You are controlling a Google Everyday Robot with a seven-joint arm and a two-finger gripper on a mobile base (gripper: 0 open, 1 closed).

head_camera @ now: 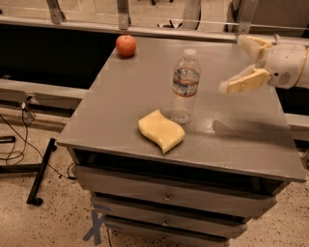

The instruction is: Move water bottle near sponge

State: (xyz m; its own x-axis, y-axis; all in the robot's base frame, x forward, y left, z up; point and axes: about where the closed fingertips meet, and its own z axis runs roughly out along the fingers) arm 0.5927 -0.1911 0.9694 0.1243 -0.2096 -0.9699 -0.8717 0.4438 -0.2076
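The water bottle (185,86), clear with a white cap and a white-and-red label band, stands upright on the grey cabinet top (135,96). The pale-yellow wavy sponge (161,130) lies flat just in front of the bottle, almost touching its base. My gripper (237,62) is open and empty, raised above the cabinet top to the right of the bottle and well apart from it. One cream fingertip (224,87) reaches toward the bottle, the other sits higher near the back edge.
A red-orange apple (126,46) sits at the back left corner of the cabinet top. The cabinet has drawers (166,197) below its front edge. A metal railing (123,12) runs behind it. Cables and a black stand (38,173) lie on the floor at the left.
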